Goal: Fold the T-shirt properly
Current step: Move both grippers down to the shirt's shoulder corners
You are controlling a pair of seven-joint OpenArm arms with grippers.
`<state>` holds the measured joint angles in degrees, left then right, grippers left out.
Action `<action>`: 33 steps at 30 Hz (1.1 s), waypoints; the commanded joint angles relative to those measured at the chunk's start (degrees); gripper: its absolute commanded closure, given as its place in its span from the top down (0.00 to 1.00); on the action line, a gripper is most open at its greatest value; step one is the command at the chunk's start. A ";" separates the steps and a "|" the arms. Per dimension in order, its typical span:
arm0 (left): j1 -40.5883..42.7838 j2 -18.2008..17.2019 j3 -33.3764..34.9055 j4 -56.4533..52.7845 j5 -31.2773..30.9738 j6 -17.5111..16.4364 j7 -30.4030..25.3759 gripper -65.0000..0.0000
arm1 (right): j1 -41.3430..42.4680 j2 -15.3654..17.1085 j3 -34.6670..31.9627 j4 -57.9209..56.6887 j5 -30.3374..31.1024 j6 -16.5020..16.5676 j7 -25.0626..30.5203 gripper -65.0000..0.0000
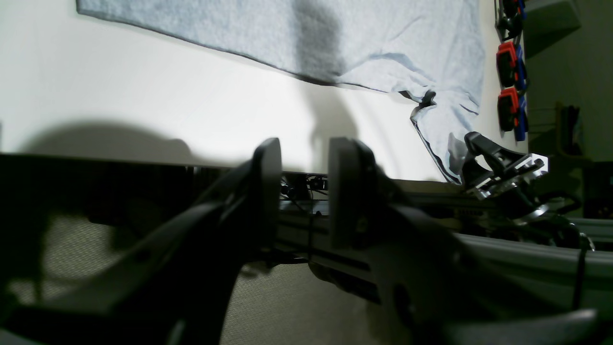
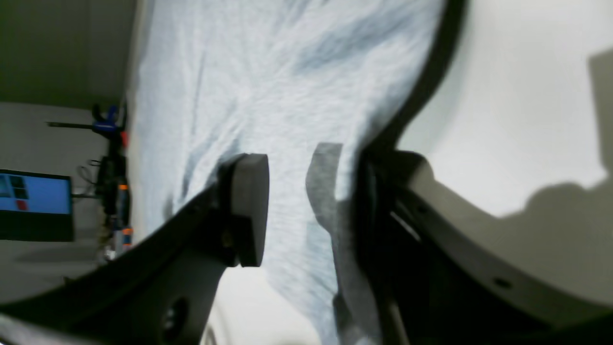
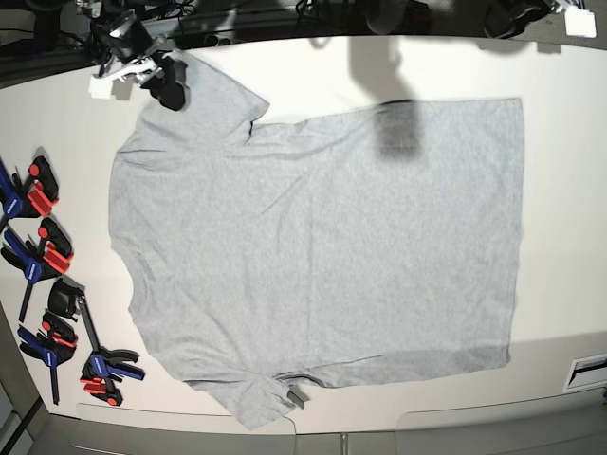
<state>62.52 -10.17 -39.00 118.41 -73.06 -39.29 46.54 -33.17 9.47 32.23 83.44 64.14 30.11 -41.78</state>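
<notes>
T-shirt [image 3: 322, 256]: grey, spread flat on white table [image 3: 569, 218]. Right gripper [image 2: 287, 206]: jaws parted around sleeve fabric, not pinching. Left gripper [image 1: 304, 191]: jaws apart, empty, off the table edge.

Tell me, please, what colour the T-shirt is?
Light heather grey, plain; the T-shirt shows best in the base view.
</notes>
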 commanded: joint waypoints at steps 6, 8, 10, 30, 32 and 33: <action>0.96 -0.33 -0.39 0.87 -0.98 -0.71 -0.74 0.24 | -0.66 -2.36 -0.11 0.33 -2.40 -0.79 -1.42 0.40; 0.87 -0.31 -0.39 0.87 -0.98 -0.71 -1.62 0.24 | -0.66 -2.21 -0.11 0.33 -2.45 -0.79 -0.76 0.38; 0.44 -0.35 -0.39 0.87 -0.96 -0.71 -3.17 0.24 | -0.63 -2.16 -0.02 0.33 -2.47 -0.74 -0.68 0.24; -14.03 -0.37 -0.39 -0.70 15.37 7.10 -8.02 0.26 | -0.63 -2.21 0.00 0.33 -2.62 -0.02 -2.14 0.00; -16.13 -0.61 -0.39 -2.51 17.33 9.51 -8.90 0.26 | -0.63 -2.21 0.00 0.33 -2.62 -0.02 -2.16 0.00; -17.20 -0.96 -0.39 -3.82 18.03 9.79 -8.85 0.26 | -0.66 -2.21 0.00 0.33 -2.62 -0.04 -2.16 0.00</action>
<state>44.73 -10.55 -39.05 113.73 -54.22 -28.93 38.74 -33.30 6.85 32.01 83.35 62.61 30.26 -43.16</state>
